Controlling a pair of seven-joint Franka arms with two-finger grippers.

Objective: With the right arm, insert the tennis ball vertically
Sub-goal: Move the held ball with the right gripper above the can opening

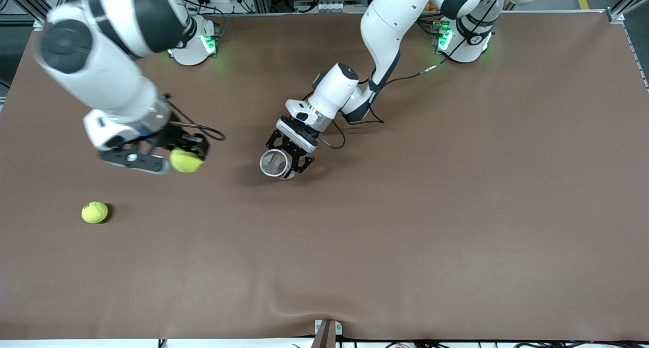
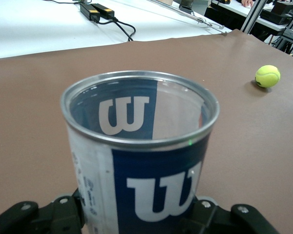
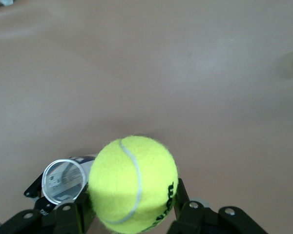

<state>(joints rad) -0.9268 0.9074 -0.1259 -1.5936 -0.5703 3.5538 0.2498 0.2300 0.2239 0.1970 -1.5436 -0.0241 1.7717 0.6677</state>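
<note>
A yellow-green tennis ball [image 1: 185, 160] [image 3: 134, 183] is up in the air over the bare table, and my right gripper [image 1: 183, 158] [image 3: 133, 209] is shut on it. My left gripper [image 1: 289, 161] [image 2: 136, 214] is shut on a clear tennis-ball can with a blue and white label [image 1: 275, 163] [image 2: 139, 146], held near the middle of the table with its open metal-rimmed mouth facing up toward the front camera. The can also shows in the right wrist view [image 3: 63, 181], beside the held ball. The can looks empty inside.
A second tennis ball [image 1: 94, 212] [image 2: 267, 76] lies on the brown table [image 1: 405, 226] toward the right arm's end, nearer the front camera than the right gripper. Black cables [image 2: 107, 17] lie on a white surface past the table's edge.
</note>
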